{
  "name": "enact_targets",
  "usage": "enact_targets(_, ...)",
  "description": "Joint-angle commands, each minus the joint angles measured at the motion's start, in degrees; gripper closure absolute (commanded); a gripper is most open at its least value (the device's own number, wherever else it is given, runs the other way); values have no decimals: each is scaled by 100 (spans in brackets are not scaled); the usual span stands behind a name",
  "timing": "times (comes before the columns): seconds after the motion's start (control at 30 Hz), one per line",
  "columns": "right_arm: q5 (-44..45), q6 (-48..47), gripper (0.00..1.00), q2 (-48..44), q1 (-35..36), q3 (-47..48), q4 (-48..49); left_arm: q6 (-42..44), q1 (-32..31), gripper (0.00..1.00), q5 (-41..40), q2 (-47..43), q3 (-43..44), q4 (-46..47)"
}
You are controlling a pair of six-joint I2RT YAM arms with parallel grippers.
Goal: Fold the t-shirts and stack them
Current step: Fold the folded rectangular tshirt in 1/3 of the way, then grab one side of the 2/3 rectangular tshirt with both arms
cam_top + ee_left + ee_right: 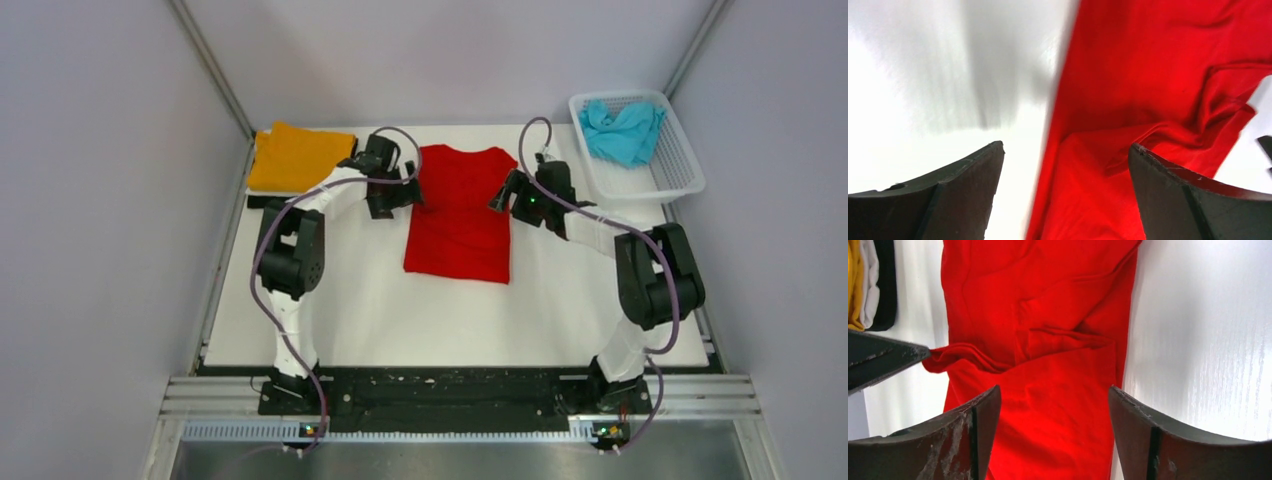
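Note:
A bright red t-shirt [458,212] lies flat on the white table, its sleeves folded inward, collar at the far end. My left gripper [412,192] is open and empty over the shirt's left edge [1108,150]. My right gripper [497,198] is open and empty over the shirt's right edge [1058,390]. A folded orange t-shirt [298,155] tops a stack at the far left; white and black shirts show under it in the right wrist view [878,285]. A turquoise t-shirt [623,130] lies crumpled in the basket.
A white plastic lattice basket [676,175] stands at the far right corner of the table [450,320]. Grey walls enclose the table on the left, the right and the back. The arm bases sit on a black rail at the near edge.

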Motion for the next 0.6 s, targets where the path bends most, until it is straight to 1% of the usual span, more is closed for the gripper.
enact_targets(0.0, 11, 31, 19, -658, -34, -359, 115, -59, 81, 1, -110, -1138, -1042, 296)
enact_targets(0.07, -6, 15, 14, -1015, -35, -644, -90, -124, 86, 1, -120, -1529, -1516, 350)
enact_targets(0.17, -193, 66, 10, -1616, -26, -1218, -200, -235, 73, 1, 162, -2097, -2380, 644)
enact_targets(0.2, -238, 83, 3, -1801, -19, -1410, -236, -269, 77, 1, 303, -2245, -2668, 761)
enact_targets(0.3, -285, 148, 1, -2346, 2, -2039, -401, -408, 54, 1, 598, -2639, -3392, 1103)
enact_targets(0.4, -358, 346, 1, -2803, 25, -2536, -361, -560, -38, 2, 773, -2778, -3809, 1419)
enact_targets(0.43, -401, 485, 1, -2903, 47, -2707, -219, -613, -62, 7, 812, -2735, -3862, 1487)
enact_targets(0.5, -449, 782, 3, -3061, 118, -3061, 136, -695, -93, 23, 944, -2572, -3876, 1580)
enact_targets(0.53, -464, 879, 4, -3112, 175, -3206, 280, -742, -106, 31, 1002, -2479, -3887, 1650)
enact_targets(0.57, -436, 944, 6, -3126, 221, -3299, 325, -774, -118, 36, 1055, -2392, -3892, 1734)
